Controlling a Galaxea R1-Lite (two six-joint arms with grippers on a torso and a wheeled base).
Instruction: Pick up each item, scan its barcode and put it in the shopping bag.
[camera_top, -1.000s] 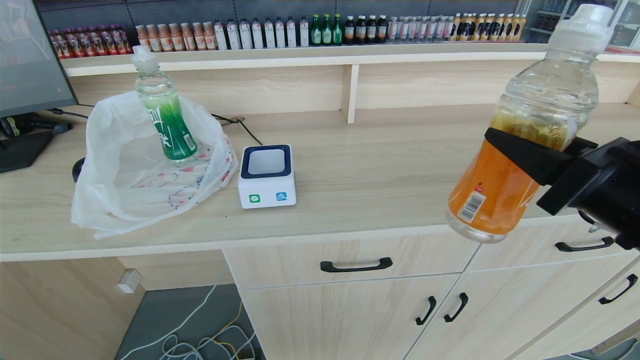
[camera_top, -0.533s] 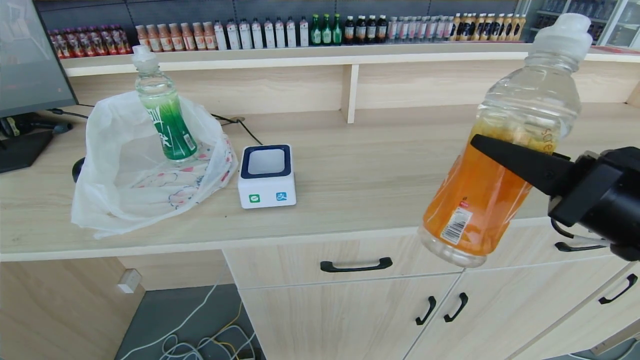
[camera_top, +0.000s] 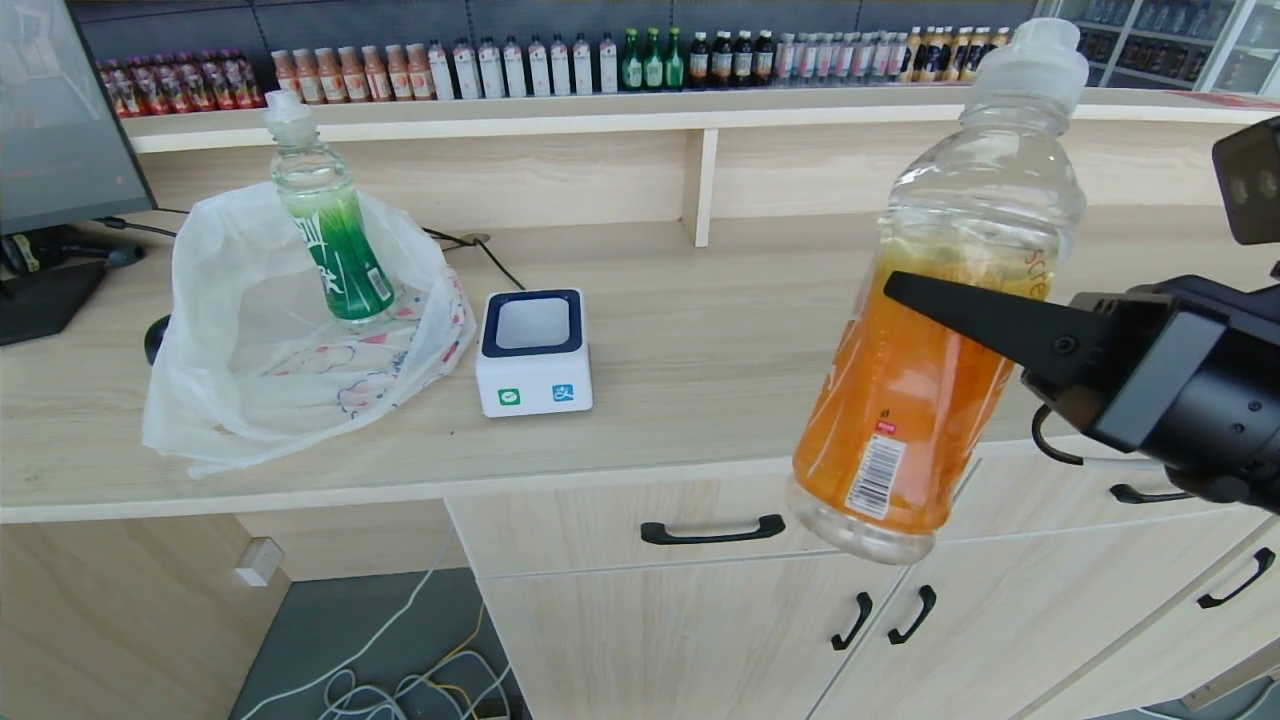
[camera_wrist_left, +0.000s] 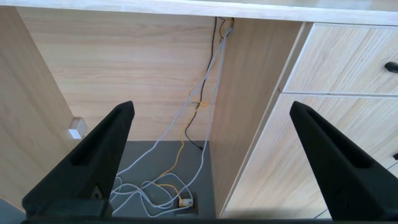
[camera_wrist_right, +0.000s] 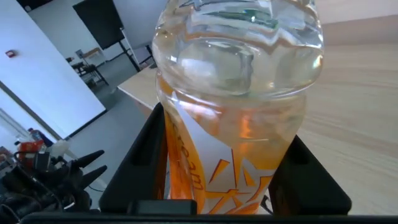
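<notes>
Open counter mid-frame, clutter at left
Bare counter (camera_top: 720, 330) spans centre frame; scanner (camera_top: 533, 350) and shopping bag (camera_top: 230, 360) holding green bottle (camera_top: 340, 250) block the left; orange bottle (camera_top: 900, 420) blocks right foreground.

The far finger of the right end effector (camera_top: 905, 290) is hidden behind the orange bottle (camera_top: 920, 380), and the arm behind it runs off the head view's right edge. In the right wrist view the bottle's cap is cut off by the view's edge, and its lower part is hidden between the fingers. The digits under its barcode (camera_top: 875, 475) are too small to tell. A dark round thing (camera_top: 154, 340) on the bench (camera_top: 720, 330) is mostly hidden behind the shopping bag (camera_top: 250, 380); I cannot tell what it is. The monitor (camera_top: 50, 110) is cut off at the head view's corner. The finger bases of the left end effector (camera_wrist_left: 211, 109) run out of the left wrist view. The shelf bottles (camera_top: 640, 60) are too small for their labels to be made out.
</notes>
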